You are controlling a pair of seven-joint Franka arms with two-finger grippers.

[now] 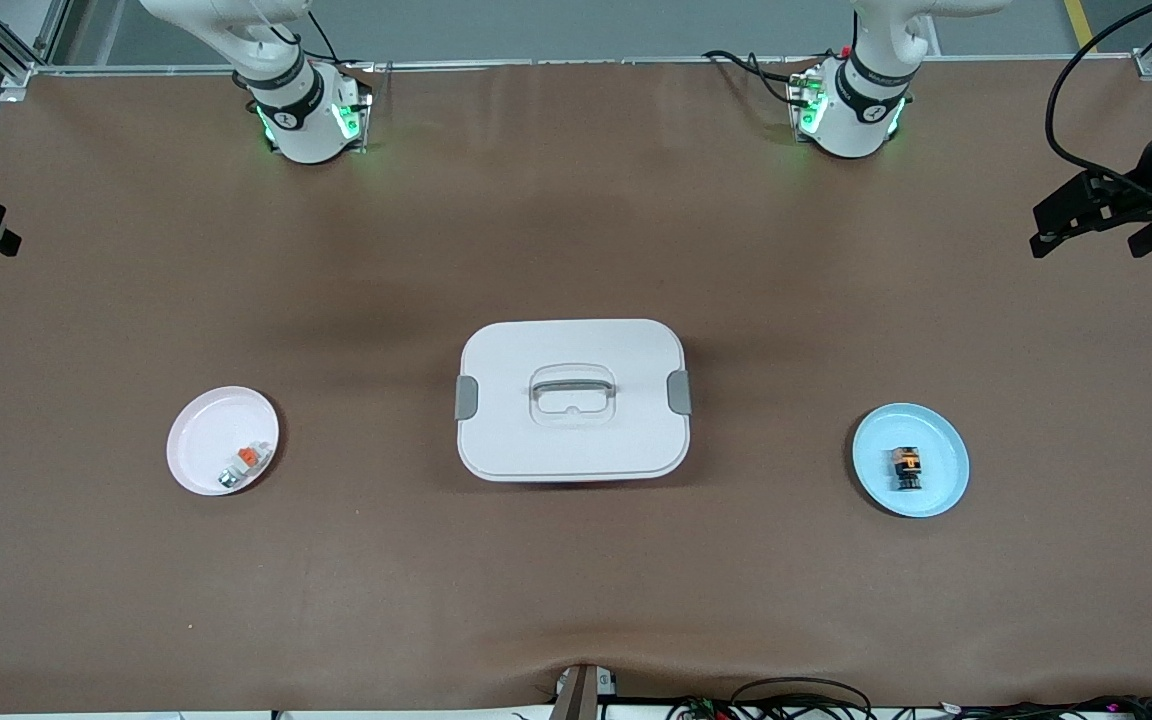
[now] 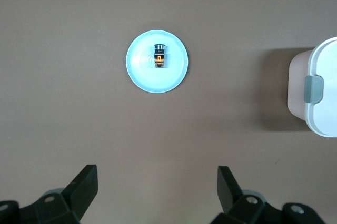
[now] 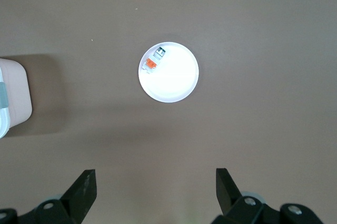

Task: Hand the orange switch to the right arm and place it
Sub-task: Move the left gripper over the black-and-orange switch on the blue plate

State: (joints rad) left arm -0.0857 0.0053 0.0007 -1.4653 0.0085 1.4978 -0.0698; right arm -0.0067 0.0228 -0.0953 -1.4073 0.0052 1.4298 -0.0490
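The orange switch (image 1: pixel 905 468) lies on its side on a light blue plate (image 1: pixel 941 495) toward the left arm's end of the table. It also shows in the left wrist view (image 2: pixel 159 57) on that plate (image 2: pixel 142 79). My left gripper (image 2: pixel 157 174) is open and holds nothing, high over the bare table beside the blue plate. My right gripper (image 3: pixel 155 176) is open and holds nothing, high over the table beside a white plate (image 3: pixel 176 82). Both grippers show in the front view, at its edges; the arms' bases do too.
The white plate (image 1: pixel 201 440) toward the right arm's end holds a small white-grey piece with an orange tab (image 1: pixel 244 462). A white lidded box with grey latches (image 1: pixel 573 400) stands at the table's middle. My black grippers hang at the table's ends.
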